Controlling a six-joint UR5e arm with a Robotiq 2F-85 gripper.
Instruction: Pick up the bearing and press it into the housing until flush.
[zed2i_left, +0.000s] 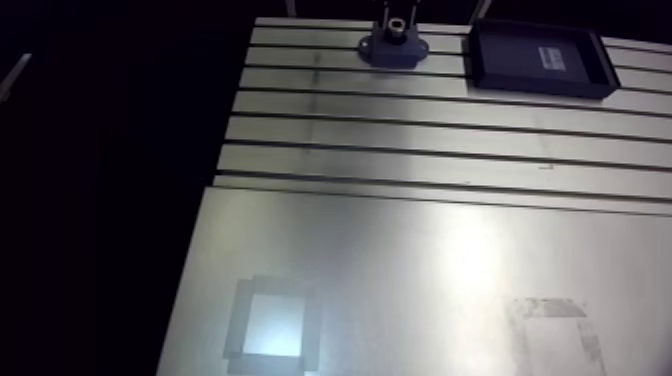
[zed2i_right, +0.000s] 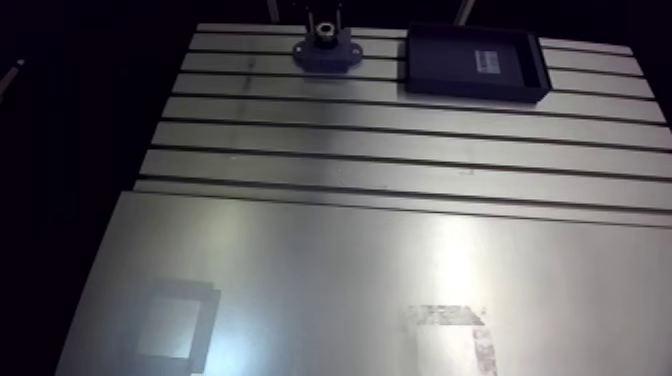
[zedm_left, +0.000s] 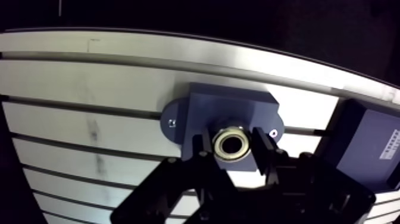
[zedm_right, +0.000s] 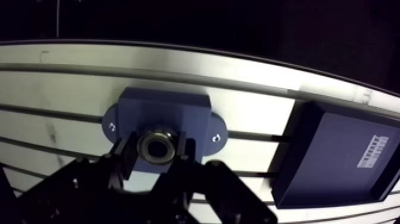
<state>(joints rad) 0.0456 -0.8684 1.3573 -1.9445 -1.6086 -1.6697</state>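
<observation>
Slotted tabletop (zedm_left: 89, 77) below, the gripper (zedm_left: 232, 145) clamps the bearing (zedm_left: 231, 143) directly over the housing (zedm_left: 235, 107), axis apparently vertical.

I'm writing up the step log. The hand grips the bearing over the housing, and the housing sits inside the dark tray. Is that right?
Not quite. The housing is not inside the tray: it stands on the slotted table beside the tray, as the wrist view shows. The rest holds: the hand grips the bearing over the housing.
</observation>
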